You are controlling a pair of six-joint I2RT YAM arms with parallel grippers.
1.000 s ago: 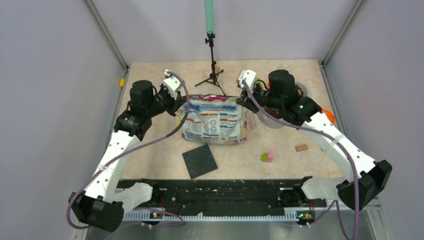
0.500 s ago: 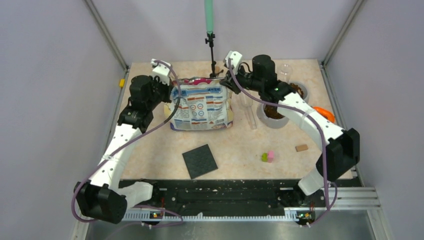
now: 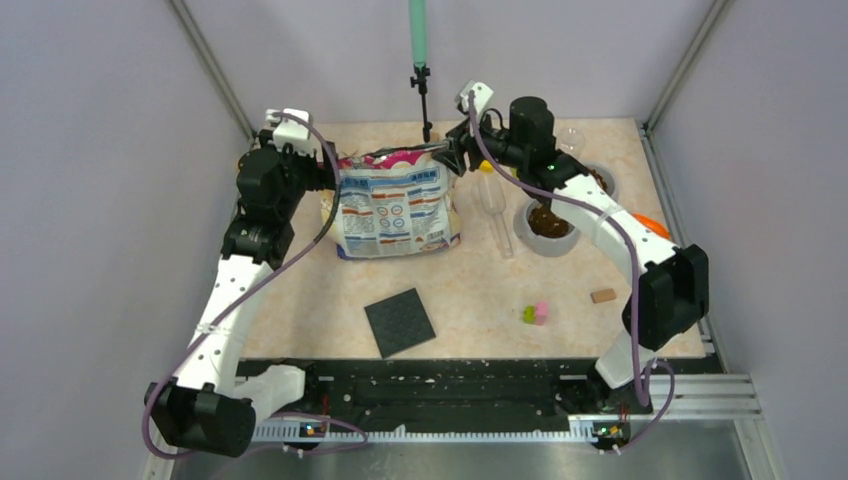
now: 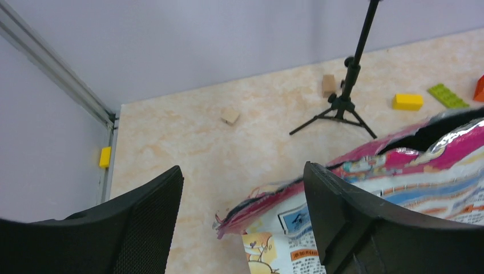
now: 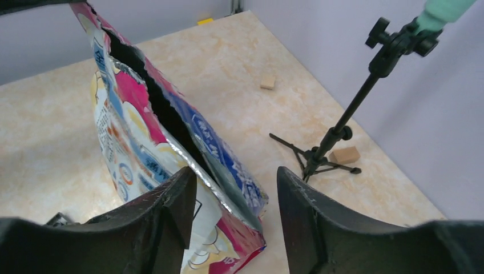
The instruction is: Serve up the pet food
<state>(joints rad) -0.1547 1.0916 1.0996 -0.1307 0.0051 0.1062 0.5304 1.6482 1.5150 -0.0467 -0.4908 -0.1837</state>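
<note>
Lettering on the pet food bag (image 3: pixel 395 205) is illegible.

The only print in view is on the pet food bag (image 3: pixel 395 205). From the top camera its front shows a blue band with pale lettering near the top, with round icons and blocks of small print below, all too small to read. The left wrist camera catches a corner panel of the bag with a cartoon drawing and an orange strip of fine lettering under it; the characters are blurred and cannot be made out. In the right wrist view the bag's side carries a few larger characters near the torn top edge, seemingly Chinese script, and round symbols lower down; none is legible with certainty. No brand name or number can be read
</note>
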